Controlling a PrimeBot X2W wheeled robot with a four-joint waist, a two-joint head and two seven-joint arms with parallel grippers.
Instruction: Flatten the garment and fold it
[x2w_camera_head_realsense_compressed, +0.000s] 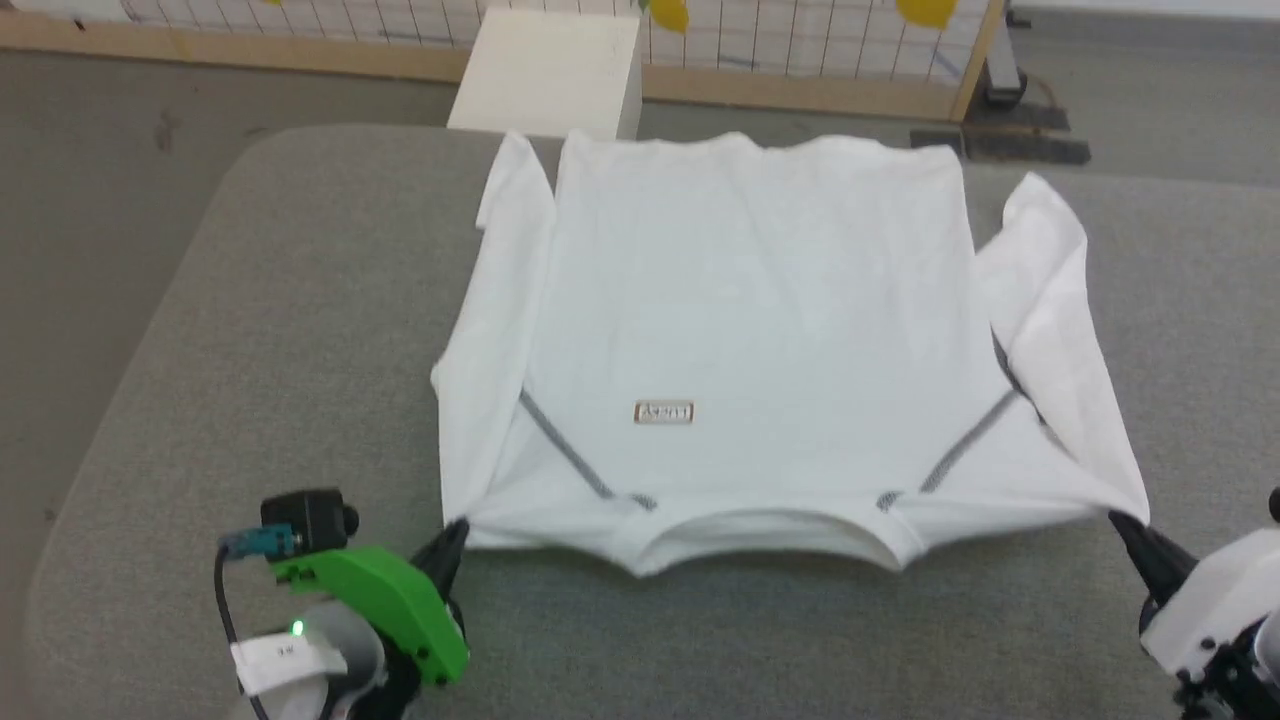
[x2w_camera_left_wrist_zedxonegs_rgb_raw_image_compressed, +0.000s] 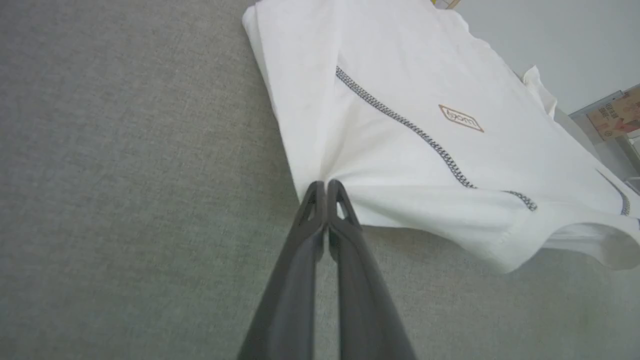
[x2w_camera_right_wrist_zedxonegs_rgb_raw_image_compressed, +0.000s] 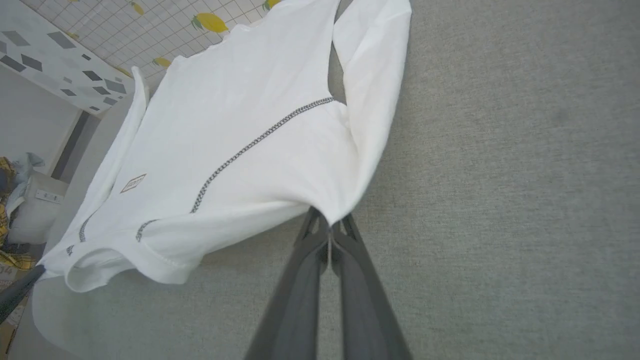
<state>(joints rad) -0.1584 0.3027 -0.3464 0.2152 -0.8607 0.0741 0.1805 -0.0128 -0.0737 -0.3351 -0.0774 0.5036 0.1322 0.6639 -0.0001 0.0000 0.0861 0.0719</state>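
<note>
Shirt (x2w_camera_head_realsense_compressed: 760, 300) lies spread face up across the middle of the grey tabletop (x2w_camera_head_realsense_compressed: 300, 350), its hem toward the far edge and its collar (x2w_camera_head_realsense_compressed: 760, 530) toward the near edge, where I am. The body is flat and nearly free of wrinkles. The left sleeve (x2w_camera_head_realsense_compressed: 495, 330) is folded in along the shirt's side. The right sleeve (x2w_camera_head_realsense_compressed: 1050, 300) runs back along the shirt's side toward the far edge with a crease down it. Beyond the far edge a white box (x2w_camera_head_realsense_compressed: 550, 70) stands in front of a wood-framed grid fence (x2w_camera_head_realsense_compressed: 800, 50).

My left hand (x2w_camera_head_realsense_compressed: 455, 530) is closed on the shirt's near left corner at the shoulder, fingers pressed together with cloth pinched at the tips. My right hand (x2w_camera_head_realsense_compressed: 1120, 518) is clamped the same way on the near right corner. Between them the collar edge sags and seems raised a little off the tabletop.

Two dark zigzag stitch lines (x2w_camera_head_realsense_compressed: 565, 450) run in from the shoulders toward the collar. A small tan-bordered patch (x2w_camera_head_realsense_compressed: 664, 412) sits on the chest between them.
</note>
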